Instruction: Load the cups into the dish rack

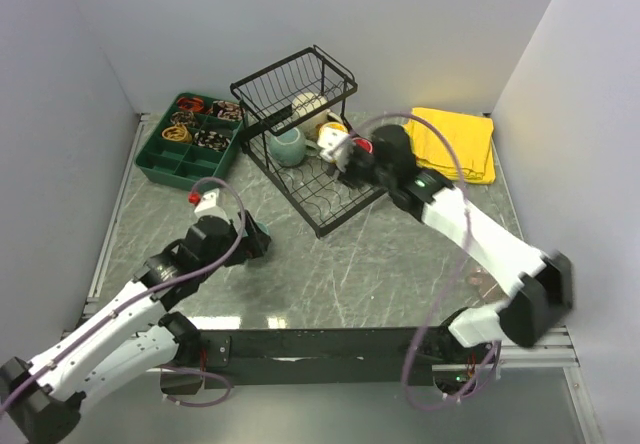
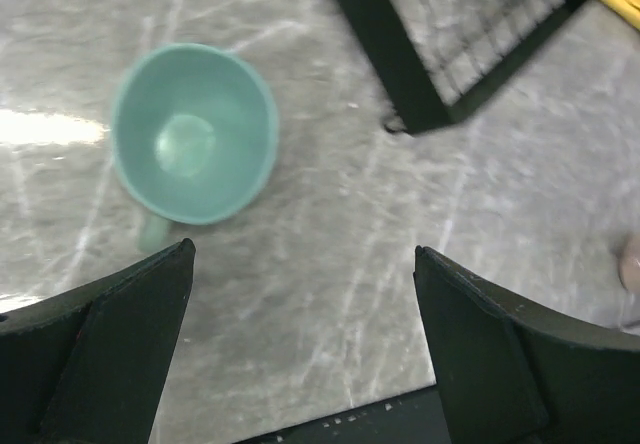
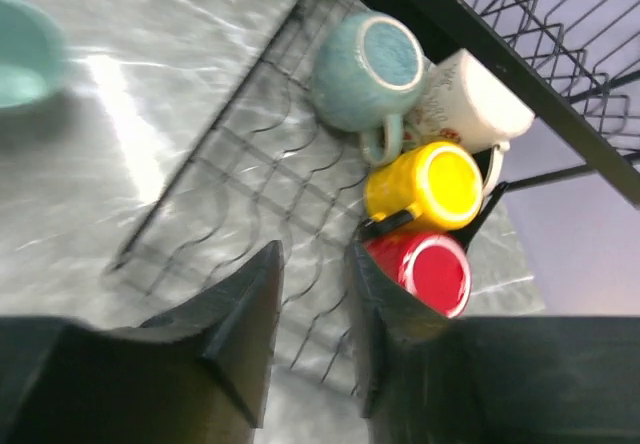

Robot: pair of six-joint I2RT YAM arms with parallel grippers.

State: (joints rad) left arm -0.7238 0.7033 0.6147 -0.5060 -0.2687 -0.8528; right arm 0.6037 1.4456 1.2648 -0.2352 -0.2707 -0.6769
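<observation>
Right gripper (image 3: 315,254) is hovering over the dish rack (image 2: 385,44) tray, jaws barely parted and empty, one finger crowding the red mug (image 3: 425,269) lying beside the yellow mug (image 3: 430,186), so a sloppy pull-out is risking dragging it. Left gripper (image 2: 302,254) is gaping wide near the teal mug (image 2: 195,134), which is sitting upright on the table (image 2: 350,264) off the rack; an off-centre close is risking shoving it away.

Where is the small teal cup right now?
In the left wrist view the small teal cup stands upright on the table, outside the dish rack, left of its corner, ahead of the left pincer.
</observation>
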